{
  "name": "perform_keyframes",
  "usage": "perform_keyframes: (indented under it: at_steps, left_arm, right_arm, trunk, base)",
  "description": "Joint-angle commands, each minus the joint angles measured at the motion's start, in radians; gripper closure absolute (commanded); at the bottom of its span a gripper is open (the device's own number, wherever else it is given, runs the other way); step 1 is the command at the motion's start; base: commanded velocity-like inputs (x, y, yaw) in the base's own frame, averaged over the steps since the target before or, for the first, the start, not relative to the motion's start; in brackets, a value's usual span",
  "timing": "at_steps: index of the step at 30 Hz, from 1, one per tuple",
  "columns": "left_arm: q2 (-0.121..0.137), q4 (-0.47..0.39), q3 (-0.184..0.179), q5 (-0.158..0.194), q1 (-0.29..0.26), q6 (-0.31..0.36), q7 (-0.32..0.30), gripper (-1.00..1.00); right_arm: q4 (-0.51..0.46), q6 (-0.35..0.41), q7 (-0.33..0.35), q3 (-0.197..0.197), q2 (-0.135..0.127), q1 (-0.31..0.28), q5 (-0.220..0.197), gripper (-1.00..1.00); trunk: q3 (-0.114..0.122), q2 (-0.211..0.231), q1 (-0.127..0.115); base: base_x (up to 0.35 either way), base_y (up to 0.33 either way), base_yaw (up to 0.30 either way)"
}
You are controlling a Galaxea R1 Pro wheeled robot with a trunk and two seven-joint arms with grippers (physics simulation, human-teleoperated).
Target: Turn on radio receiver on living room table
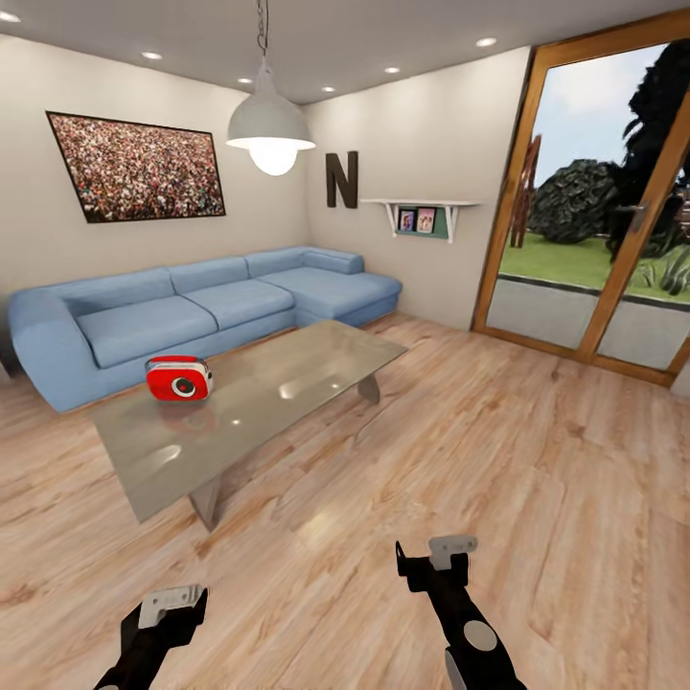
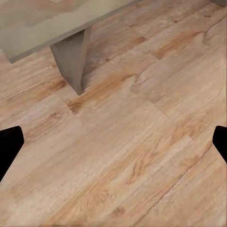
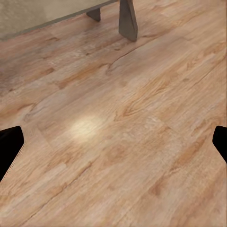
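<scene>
Light wood plank floor (image 1: 498,450) spreads across the living room, grain running in long streaks. The blue sectional sofa (image 1: 192,311) sits just behind the table (image 1: 287,402), a long low surface with a glossy grey reflective top on wedge-shaped legs. Toward the table's sofa-side edge stands the radio receiver (image 1: 179,378), bright red, rounded, round dial facing out. Well short of the table, over bare floor, hang the left gripper (image 1: 171,604) and right gripper (image 1: 436,554), both jaws spread wide, holding nothing, radio well apart from them.
</scene>
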Motion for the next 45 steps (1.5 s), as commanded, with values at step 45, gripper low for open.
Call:
perform_keyframes:
  at_steps: [45]
  left_arm:
    - [0.000, 0.020, 0.000, 0.000, 0.000, 0.000, 0.000, -1.00]
  right_arm:
    - [0.000, 0.000, 0.001, 0.000, -0.001, 0.000, 0.000, -1.00]
  trunk:
    - [-0.027, 0.000, 0.000]
  base:
    - [0.000, 0.000, 0.259]
